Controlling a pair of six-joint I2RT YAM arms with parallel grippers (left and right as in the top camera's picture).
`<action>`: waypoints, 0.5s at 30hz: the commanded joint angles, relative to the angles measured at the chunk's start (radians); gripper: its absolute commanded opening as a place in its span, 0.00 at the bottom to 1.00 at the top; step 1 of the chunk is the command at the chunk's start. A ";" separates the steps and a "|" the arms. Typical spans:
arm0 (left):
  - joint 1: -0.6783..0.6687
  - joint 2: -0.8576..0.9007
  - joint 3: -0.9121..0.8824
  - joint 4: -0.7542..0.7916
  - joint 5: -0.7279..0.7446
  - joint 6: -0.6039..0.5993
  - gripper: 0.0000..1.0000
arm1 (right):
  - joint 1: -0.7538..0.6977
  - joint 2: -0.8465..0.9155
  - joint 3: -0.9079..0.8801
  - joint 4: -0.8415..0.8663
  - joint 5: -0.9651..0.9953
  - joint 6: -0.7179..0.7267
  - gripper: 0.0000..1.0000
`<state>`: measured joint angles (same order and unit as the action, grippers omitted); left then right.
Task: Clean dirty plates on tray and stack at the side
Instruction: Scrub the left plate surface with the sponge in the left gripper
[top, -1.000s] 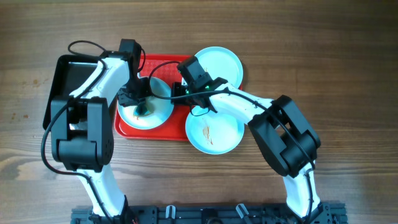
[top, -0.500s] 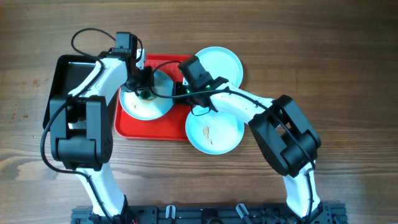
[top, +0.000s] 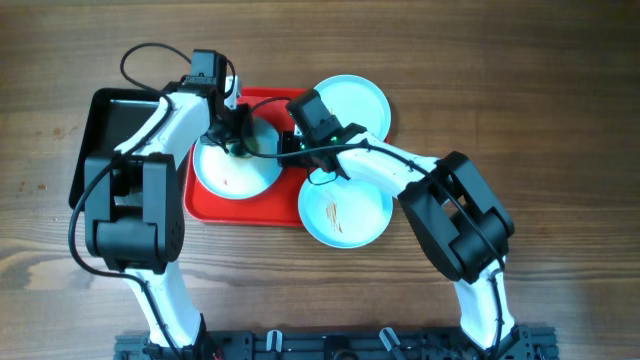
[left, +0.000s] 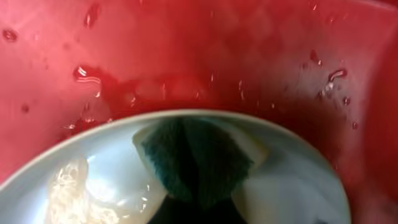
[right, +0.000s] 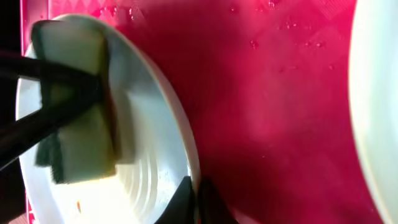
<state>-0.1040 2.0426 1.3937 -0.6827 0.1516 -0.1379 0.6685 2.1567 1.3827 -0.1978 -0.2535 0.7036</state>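
A round pale plate with a mint rim and whitish centre (top: 245, 178) is lying on the large red rectangular plastic tray (top: 240, 212). Its rim is being pinched by the clenched right hand (right: 194, 190). A dark green and pale yellow sponge (left: 193, 158) is being pressed onto the plate's opposite rim, where it is being grasped between the dark fingers (right: 43, 71) of the left hand (top: 236, 142). Beyond that hand, the tray is being wetted by scattered drops. A second plate (top: 352, 100) is lying just beyond the right hand, partly over the tray's corner. A third plate (top: 345, 215), smeared brown, is lying on that hand's near side, mostly over the red tray. Outside the left hand, a glossy black rectangular tray (top: 110, 125) is resting just beside the red one.
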 joint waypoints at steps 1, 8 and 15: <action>0.003 -0.037 0.080 -0.109 0.007 -0.031 0.04 | 0.004 0.043 -0.001 -0.016 0.010 0.007 0.04; 0.005 -0.065 0.085 -0.269 -0.135 -0.032 0.04 | -0.016 0.043 -0.001 -0.017 -0.010 0.016 0.05; 0.012 -0.065 0.077 -0.413 -0.190 -0.188 0.04 | -0.016 0.043 -0.001 -0.023 -0.009 0.022 0.04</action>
<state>-0.0998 2.0056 1.4620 -1.0943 -0.0002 -0.2512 0.6594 2.1605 1.3827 -0.2085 -0.2657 0.7113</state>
